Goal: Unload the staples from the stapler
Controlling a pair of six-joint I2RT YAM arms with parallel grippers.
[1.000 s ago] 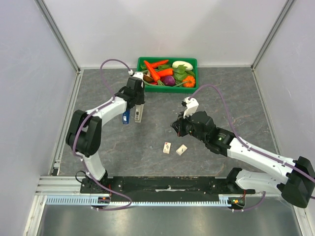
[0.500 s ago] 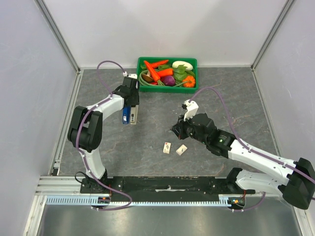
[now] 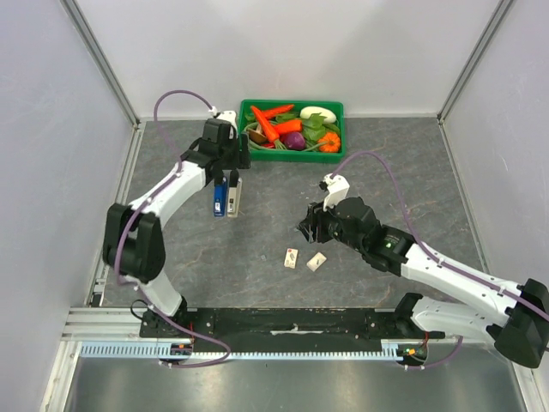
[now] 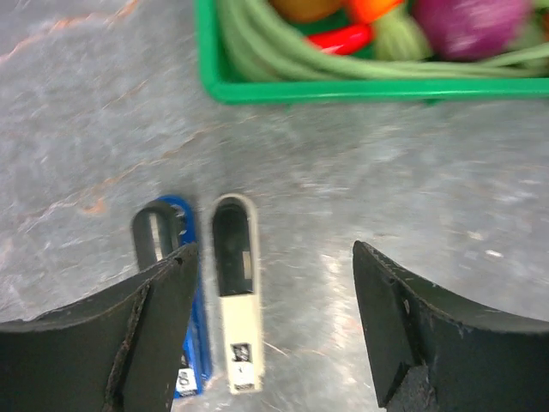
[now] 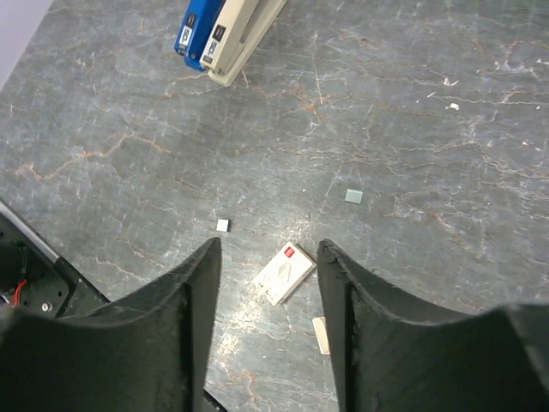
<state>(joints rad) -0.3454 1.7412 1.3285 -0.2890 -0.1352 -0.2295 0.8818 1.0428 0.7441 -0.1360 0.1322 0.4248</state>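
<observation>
Two staplers (image 3: 227, 197), one blue and one cream, lie on the grey table side by side; the right wrist view shows them far off (image 5: 227, 30). My left gripper (image 3: 221, 160) hovers over their far ends, open (image 4: 274, 257), touching nothing. My right gripper (image 3: 310, 225) hangs open (image 5: 268, 251) above a white staple box (image 5: 285, 272) with nothing between its fingers. Two small grey bits (image 5: 353, 196) (image 5: 222, 225), perhaps staples, lie loose on the table. Whether staples sit inside the staplers I cannot tell.
A green bin (image 3: 339, 107) of toy vegetables stands at the back, its near rim (image 4: 343, 90) just beyond the staplers. Two small white boxes (image 3: 291, 257) (image 3: 316, 262) lie near the front middle. White walls close in both sides.
My left gripper has opened, let go of the cream stapler and risen. The stapler now rests on the table. My right gripper has gone from shut to open.
</observation>
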